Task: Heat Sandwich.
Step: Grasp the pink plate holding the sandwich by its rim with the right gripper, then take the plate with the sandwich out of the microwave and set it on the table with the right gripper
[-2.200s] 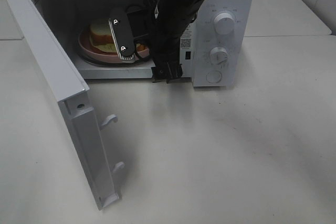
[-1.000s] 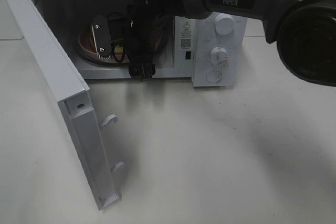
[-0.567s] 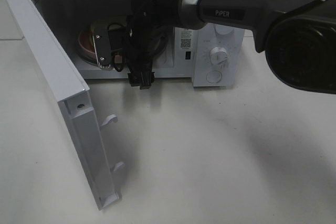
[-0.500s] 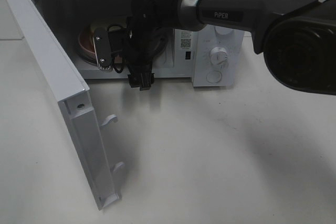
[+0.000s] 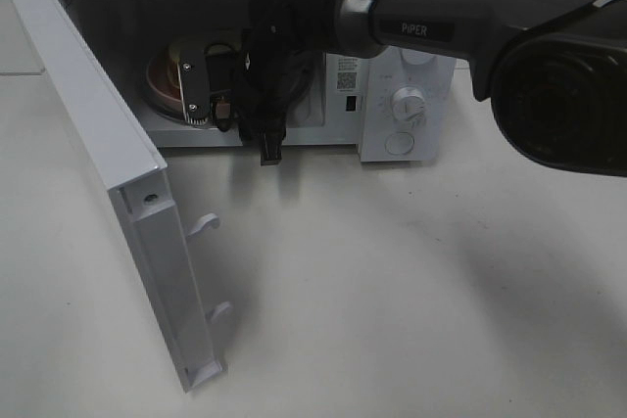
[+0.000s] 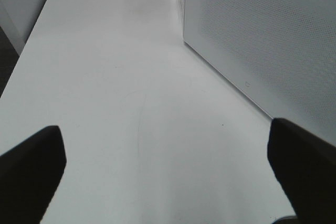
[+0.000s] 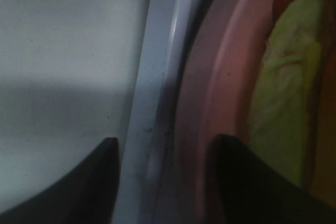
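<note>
Item: sandwich (image 7: 283, 98), on pink plate (image 7: 210, 77), inside open microwave (image 5: 411, 56) on the tabletop (image 5: 392, 291).

Handling, judged: light, soft bread; compresses and sheds filling if pinched. Best moved by the plate's stiff rim.

Right end effector (image 7: 163, 174): at the plate's near rim by the cavity sill, fingers straddling the rim; whether it grips cannot be told.

Left end effector (image 6: 168, 177): spread wide, empty, over bare tabletop beside the microwave.
</note>
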Controlling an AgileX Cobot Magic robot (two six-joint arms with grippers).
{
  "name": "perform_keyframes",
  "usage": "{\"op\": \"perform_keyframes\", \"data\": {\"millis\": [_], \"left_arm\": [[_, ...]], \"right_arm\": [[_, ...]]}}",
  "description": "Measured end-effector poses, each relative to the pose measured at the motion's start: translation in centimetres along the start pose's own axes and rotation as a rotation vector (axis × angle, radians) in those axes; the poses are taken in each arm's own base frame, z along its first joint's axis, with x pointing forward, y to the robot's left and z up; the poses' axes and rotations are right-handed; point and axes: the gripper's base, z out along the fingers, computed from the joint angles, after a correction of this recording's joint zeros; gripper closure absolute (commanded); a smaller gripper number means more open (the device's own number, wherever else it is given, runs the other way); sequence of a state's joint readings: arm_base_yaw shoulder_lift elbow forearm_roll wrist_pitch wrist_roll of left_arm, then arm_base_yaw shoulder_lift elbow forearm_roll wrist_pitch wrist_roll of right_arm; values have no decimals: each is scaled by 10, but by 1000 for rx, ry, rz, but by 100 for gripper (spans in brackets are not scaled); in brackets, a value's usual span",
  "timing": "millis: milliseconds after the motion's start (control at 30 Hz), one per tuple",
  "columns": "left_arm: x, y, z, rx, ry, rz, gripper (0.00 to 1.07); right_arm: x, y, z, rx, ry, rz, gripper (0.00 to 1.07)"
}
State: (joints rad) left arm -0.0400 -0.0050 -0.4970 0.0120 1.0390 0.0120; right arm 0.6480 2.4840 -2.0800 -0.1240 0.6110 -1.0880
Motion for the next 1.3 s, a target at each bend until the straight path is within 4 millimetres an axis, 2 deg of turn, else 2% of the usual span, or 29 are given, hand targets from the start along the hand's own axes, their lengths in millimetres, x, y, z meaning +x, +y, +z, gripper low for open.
{"op": "perform_keyframes", "data": {"millis": [33, 67, 100, 133, 1300], "left_arm": [[0, 0, 0, 0, 0, 0, 2], [0, 0, 0, 0, 0, 0, 2], [0, 0, 0, 0, 0, 0, 2], [0, 0, 0, 0, 0, 0, 2], [0, 0, 0, 0, 0, 0, 2]], "right_arm": [[0, 0, 0, 0, 0, 0, 75], [1, -1, 0, 6, -1, 3, 86], [1, -1, -1, -2, -3, 16, 106], [0, -1, -2, -5, -1, 18, 107], [-2, -5, -5, 15, -23, -20, 107]]}}
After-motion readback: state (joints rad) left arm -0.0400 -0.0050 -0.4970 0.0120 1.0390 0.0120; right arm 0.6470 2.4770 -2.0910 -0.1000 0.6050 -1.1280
